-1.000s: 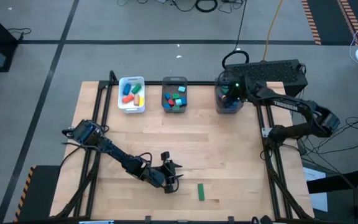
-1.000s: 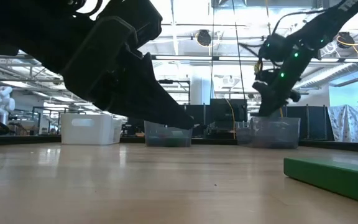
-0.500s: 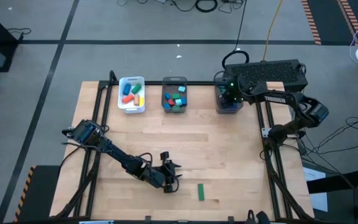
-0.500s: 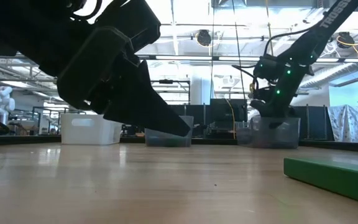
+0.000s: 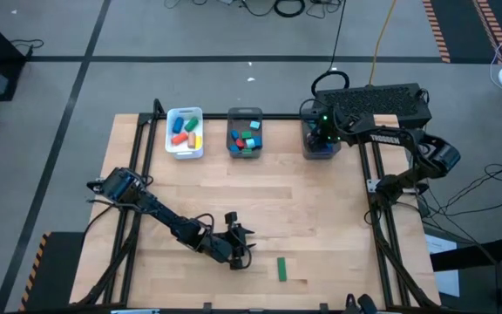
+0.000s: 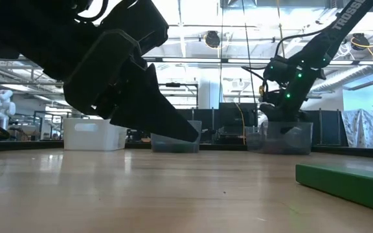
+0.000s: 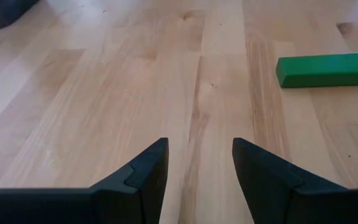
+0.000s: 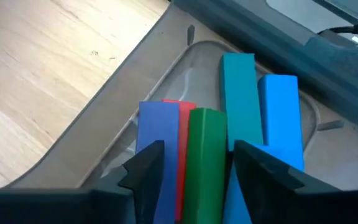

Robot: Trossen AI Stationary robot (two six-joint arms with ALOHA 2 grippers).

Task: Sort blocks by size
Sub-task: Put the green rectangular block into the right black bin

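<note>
I have the right gripper point(image 8: 191, 165) low over the grey bin point(image 5: 319, 146) at upper right of the high view, its fingers apart around a green bar point(image 8: 206, 163) lying among the long blocks point(image 8: 241, 99); I should lift straight up so nothing drags out. Compared with a second ago, that arm has moved down over the bin. The left gripper point(image 7: 196, 168) waits spread open at lower centre, near the last green block point(image 5: 281, 269).
</note>
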